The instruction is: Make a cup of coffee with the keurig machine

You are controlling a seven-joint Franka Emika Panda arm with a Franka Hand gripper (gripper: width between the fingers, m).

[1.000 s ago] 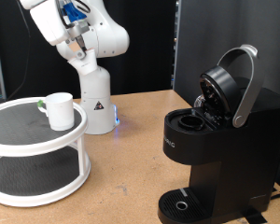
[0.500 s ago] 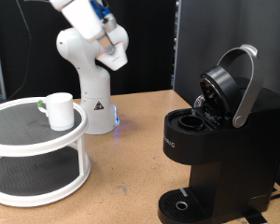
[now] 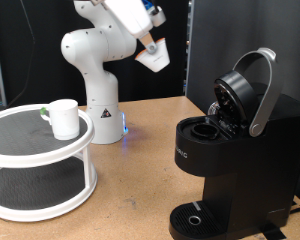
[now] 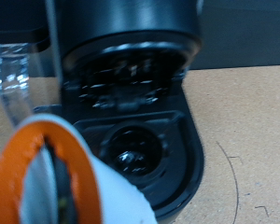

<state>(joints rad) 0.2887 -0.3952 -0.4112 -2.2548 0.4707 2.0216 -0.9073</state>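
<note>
The black keurig machine (image 3: pixel 225 150) stands at the exterior view's right with its silver-handled lid (image 3: pixel 252 92) raised; its pod chamber (image 3: pixel 205 128) is open and looks empty. My gripper (image 3: pixel 153 55) is high in the air, up and left of the machine, shut on a small white pod. In the wrist view the pod (image 4: pixel 56 177) fills the near corner, with an orange rim and grey lid, and the open chamber (image 4: pixel 135 154) lies beyond it. The white cup (image 3: pixel 62 117) stands upright on the upper tier of a stand, far from the gripper.
A white two-tier round stand (image 3: pixel 35 150) sits at the exterior view's left. The white robot base (image 3: pixel 102 110) stands behind, on the wooden table (image 3: pixel 140 190). A dark panel rises behind the machine.
The arm has swung from the exterior view's upper left to the right, carrying the pod towards the open machine. The cup and the machine have not moved.
</note>
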